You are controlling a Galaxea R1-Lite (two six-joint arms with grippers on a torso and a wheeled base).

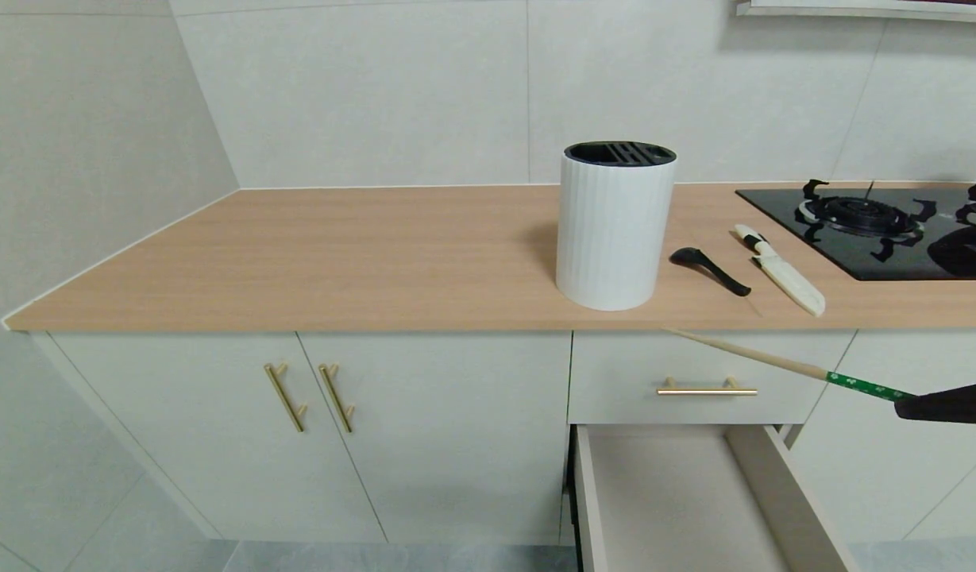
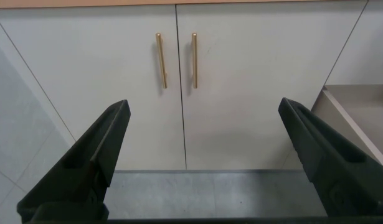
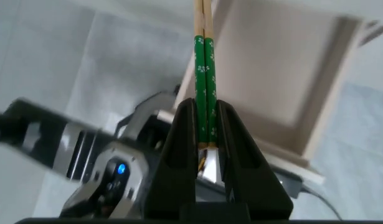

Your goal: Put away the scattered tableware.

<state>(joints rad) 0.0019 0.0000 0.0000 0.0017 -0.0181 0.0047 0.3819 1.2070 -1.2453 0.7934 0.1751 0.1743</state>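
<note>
The wood tabletop [image 1: 376,254] runs from the wall corner on the left to the black hob [image 1: 877,230] set into it at the right. Its front edge is a straight line above the cabinets. Below that edge on the right sits a shut drawer [image 1: 706,377] with a gold handle. Under it an open drawer [image 1: 678,500] is pulled out toward the robot, its pale floor and side walls showing.

A white ribbed holder [image 1: 613,226] with a black slotted top stands upright near the front edge, well in from the left end. Between it and the hob lie a pale knife [image 1: 781,270] and a black spoon [image 1: 710,270], apart from each other and roughly parallel. Each runs from back-left to front-right, the spoon's bowl toward the holder.

The chopsticks [image 1: 781,364] are off the tabletop, in front of the shut drawer. Their long axis slants up and left: bare wooden tips at the tabletop's front edge just below the holder, green patterned ends down at the right. The right claw [image 1: 944,403] is clamped on those green ends (the right wrist view has the pair [image 3: 203,68] side by side between its black fingers [image 3: 179,143]).

The left claw [image 2: 203,109] hangs low before the two cabinet doors [image 2: 179,93], its fingers spread wide.
</note>
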